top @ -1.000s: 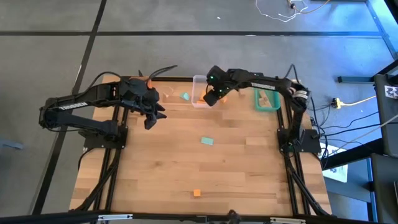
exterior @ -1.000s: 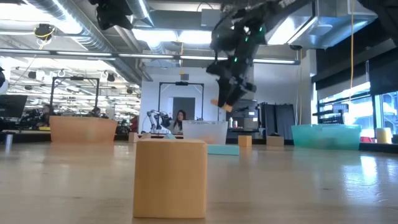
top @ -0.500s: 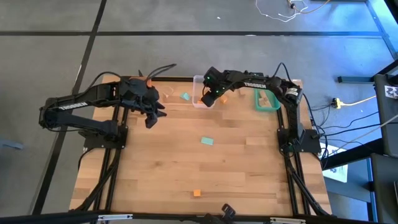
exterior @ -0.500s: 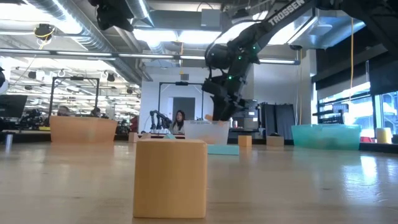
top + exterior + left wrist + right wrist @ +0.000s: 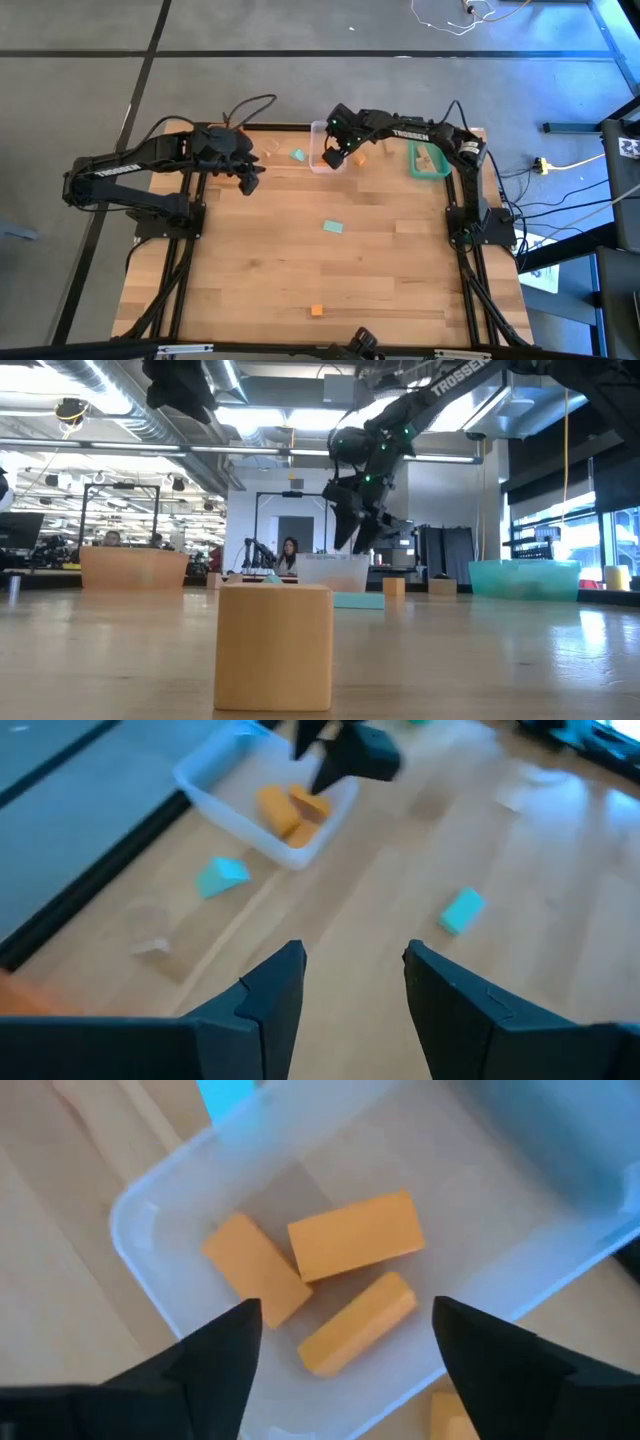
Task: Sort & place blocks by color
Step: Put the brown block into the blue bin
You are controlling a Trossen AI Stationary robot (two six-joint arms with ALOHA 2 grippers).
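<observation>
My right gripper (image 5: 335, 153) hangs open and empty over the clear bin (image 5: 322, 160) at the far middle of the table. In the right wrist view its fingers (image 5: 345, 1315) stand apart above three orange blocks (image 5: 355, 1235) that lie on the bin's floor. My left gripper (image 5: 251, 180) is open and empty above the table left of the bin, as its wrist view (image 5: 355, 955) shows. Two mint blocks (image 5: 298, 155) (image 5: 333, 227) and an orange block (image 5: 316, 310) lie flat on the table.
A teal bin (image 5: 428, 172) with light wood blocks stands at the far right. Another orange block (image 5: 450, 1415) lies on the table just outside the clear bin. The orange block near the front edge shows large in the low view (image 5: 275, 645).
My right gripper has gone toward the table's left and down over the clear bin with an orange block at its fingertips. The block is no longer at the fingertips. My left gripper has shifted a little toward the far edge.
</observation>
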